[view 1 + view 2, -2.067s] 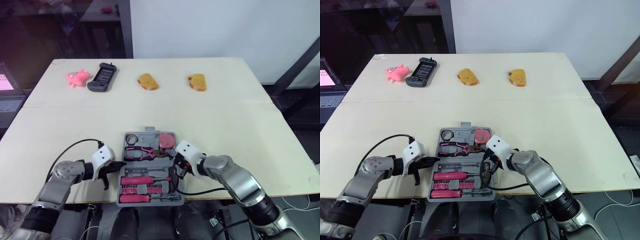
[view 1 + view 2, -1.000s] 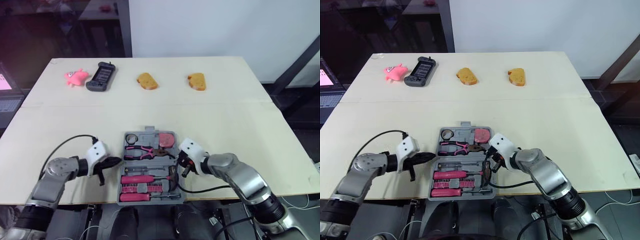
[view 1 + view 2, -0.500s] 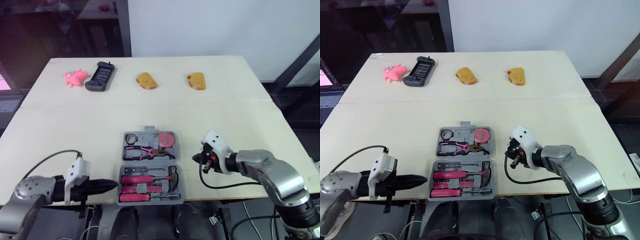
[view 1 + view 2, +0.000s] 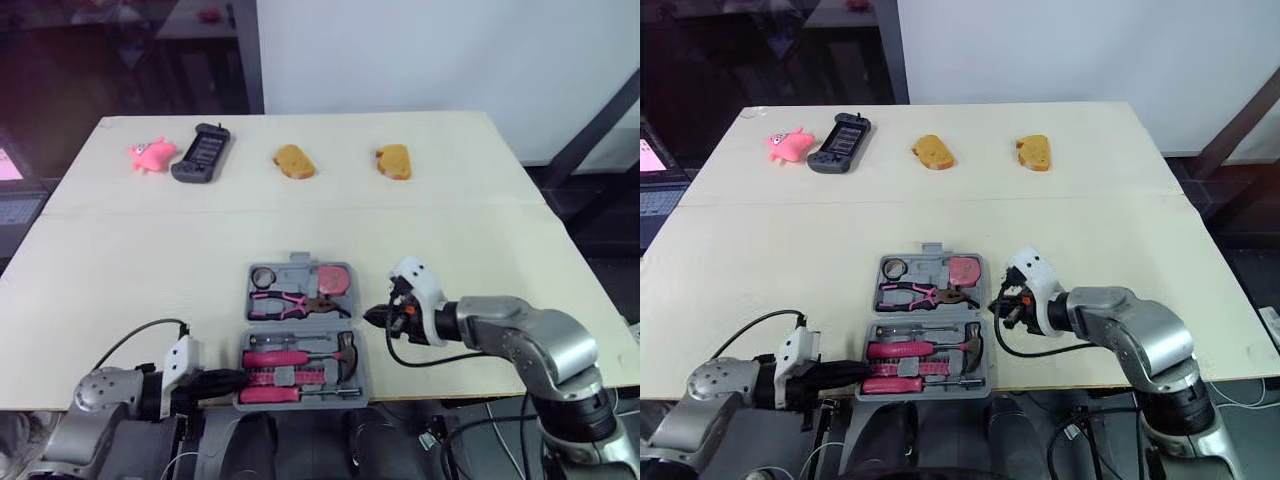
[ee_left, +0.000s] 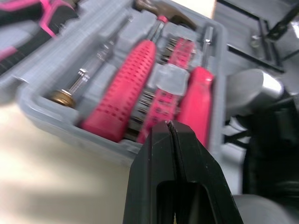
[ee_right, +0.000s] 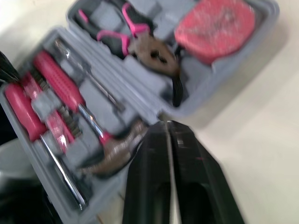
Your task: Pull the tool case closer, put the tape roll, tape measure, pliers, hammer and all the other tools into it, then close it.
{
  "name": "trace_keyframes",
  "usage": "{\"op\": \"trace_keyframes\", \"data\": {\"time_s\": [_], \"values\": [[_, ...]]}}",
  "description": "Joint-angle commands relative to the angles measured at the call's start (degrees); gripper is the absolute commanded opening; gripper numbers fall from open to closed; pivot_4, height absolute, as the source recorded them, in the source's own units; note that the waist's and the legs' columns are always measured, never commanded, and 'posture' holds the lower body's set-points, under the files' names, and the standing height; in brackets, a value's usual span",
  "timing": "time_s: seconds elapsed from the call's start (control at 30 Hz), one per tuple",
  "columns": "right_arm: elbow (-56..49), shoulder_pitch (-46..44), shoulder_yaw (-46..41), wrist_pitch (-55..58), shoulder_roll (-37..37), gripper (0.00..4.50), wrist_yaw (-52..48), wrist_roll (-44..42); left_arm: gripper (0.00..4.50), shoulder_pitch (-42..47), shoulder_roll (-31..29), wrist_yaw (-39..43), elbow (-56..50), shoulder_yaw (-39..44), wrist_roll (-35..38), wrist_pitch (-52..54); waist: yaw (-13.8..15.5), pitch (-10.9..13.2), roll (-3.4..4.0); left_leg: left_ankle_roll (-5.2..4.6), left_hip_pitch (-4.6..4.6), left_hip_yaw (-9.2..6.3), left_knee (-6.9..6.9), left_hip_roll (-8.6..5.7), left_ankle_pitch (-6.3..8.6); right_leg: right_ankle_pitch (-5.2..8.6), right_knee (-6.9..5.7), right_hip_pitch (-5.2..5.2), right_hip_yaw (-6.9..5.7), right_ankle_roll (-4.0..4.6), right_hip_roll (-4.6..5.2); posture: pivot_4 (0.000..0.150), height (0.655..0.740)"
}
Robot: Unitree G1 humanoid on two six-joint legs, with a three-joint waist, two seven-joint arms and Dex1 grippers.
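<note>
The grey tool case [image 4: 300,268] lies open at the table's front edge. Its far half holds a tape roll [image 4: 263,276], a pink tape measure [image 4: 334,280] and pink-handled pliers [image 4: 288,303]. The near half holds the hammer [image 4: 345,347] and pink screwdrivers [image 4: 275,358]. My left gripper [image 4: 228,379] is shut and empty, low at the case's front left corner, and its tip [image 5: 170,128] points at the screwdriver handles [image 5: 126,93]. My right gripper [image 4: 370,316] is shut and empty just right of the case's hinge line. Left of the right gripper [image 6: 167,127] lie the hammer [image 6: 114,156] and tape measure [image 6: 215,22].
Along the table's far side lie a pink toy [image 4: 153,154], a black handheld device [image 4: 203,153] and two bread pieces [image 4: 294,161] [image 4: 394,161]. A cable loops under my right wrist. The case's near rim reaches the table's front edge [image 4: 450,384].
My left gripper has slid right to the case's front left corner. My right gripper has moved left, back toward the case's right side. The case and tools have stayed put.
</note>
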State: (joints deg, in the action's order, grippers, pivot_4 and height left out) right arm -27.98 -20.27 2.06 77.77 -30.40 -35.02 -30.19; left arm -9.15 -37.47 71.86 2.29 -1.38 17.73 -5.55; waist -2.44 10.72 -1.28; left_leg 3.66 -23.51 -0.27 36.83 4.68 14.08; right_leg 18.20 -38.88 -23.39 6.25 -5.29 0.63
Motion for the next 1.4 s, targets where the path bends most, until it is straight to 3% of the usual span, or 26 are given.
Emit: {"op": "trace_keyframes", "data": {"time_s": [0.03,0.13,0.2,0.33,0.53,0.77,1.1,1.4], "values": [[2.8,-2.5,-3.9,2.7,0.8,2.26,1.4,-1.5,0.0,-0.1,0.3,-1.6,4.2,-1.6,-3.3,-1.5,0.0,0.0,0.02,0.0,0.0,0.01,0.0,-0.01,0.0,0.0,0.0,0.01,0.0,0.0,0.01,0.15,0.74],[8.8,-6.3,-7.1,6.7,3.3,3.87,2.5,-2.6,0.0,0.2,0.1,-1.3,5.5,-2.5,-3.8,-2.8,-0.2,0.0,0.16,0.0,0.0,0.01,-0.02,-0.01,0.0,0.0,0.0,0.0,0.0,-0.01,0.01,0.15,0.74],[13.7,-9.5,-8.5,8.6,6.0,4.46,3.5,-2.7,0.0,0.4,0.0,-1.2,6.1,-2.9,-4.0,-3.3,-0.4,-0.1,0.34,-0.01,0.02,0.02,-0.08,0.0,0.0,-0.01,0.0,-0.02,0.01,-0.02,-0.01,0.15,0.74],[25.0,-14.5,-10.9,10.9,11.2,4.46,6.4,-1.1,0.0,0.8,-0.6,-1.0,8.1,-4.1,-5.3,-6.1,-0.9,-0.2,0.41,-0.01,0.11,0.01,-0.25,0.0,-0.01,-0.02,0.0,-0.01,0.01,-0.04,-0.04,0.15,0.74],[39.2,-18.6,-9.4,5.7,14.5,4.46,9.1,2.0,0.0,2.0,-0.6,-1.8,8.9,-4.6,-5.4,-7.4,-1.6,-0.2,0.46,-0.02,0.15,-0.02,-0.63,-0.03,-0.02,-0.13,0.0,-0.09,-0.01,-0.24,-0.06,0.15,0.74],[47.8,-23.3,-22.8,7.9,22.7,4.46,11.3,-2.6,0.0,2.3,-1.3,-2.1,9.4,-5.0,-5.7,-8.4,-1.9,-0.2,0.53,-0.03,0.25,-0.05,-0.68,-0.01,-0.03,-0.14,-0.04,-0.05,0.0,-0.24,-0.12,0.15,0.74],[50.0,-23.7,-27.4,5.1,26.4,4.46,10.4,-5.0,0.0,4.0,-2.0,-1.8,10.9,-5.0,-5.6,-8.9,-1.9,-0.2,0.61,-0.07,0.24,-0.06,-0.71,-0.01,-0.05,-0.14,-0.09,-0.1,0.0,-0.24,-0.13,0.15,0.74],[39.0,-19.0,-20.0,6.0,21.2,4.46,0.9,-10.6,0.0,4.4,-2.0,-1.9,10.5,-4.6,-5.0,-8.3,-1.9,-0.2,0.67,-0.08,0.23,-0.07,-0.72,-0.01,-0.06,-0.13,-0.09,-0.1,0.0,-0.24,-0.13,0.15,0.74]]}}
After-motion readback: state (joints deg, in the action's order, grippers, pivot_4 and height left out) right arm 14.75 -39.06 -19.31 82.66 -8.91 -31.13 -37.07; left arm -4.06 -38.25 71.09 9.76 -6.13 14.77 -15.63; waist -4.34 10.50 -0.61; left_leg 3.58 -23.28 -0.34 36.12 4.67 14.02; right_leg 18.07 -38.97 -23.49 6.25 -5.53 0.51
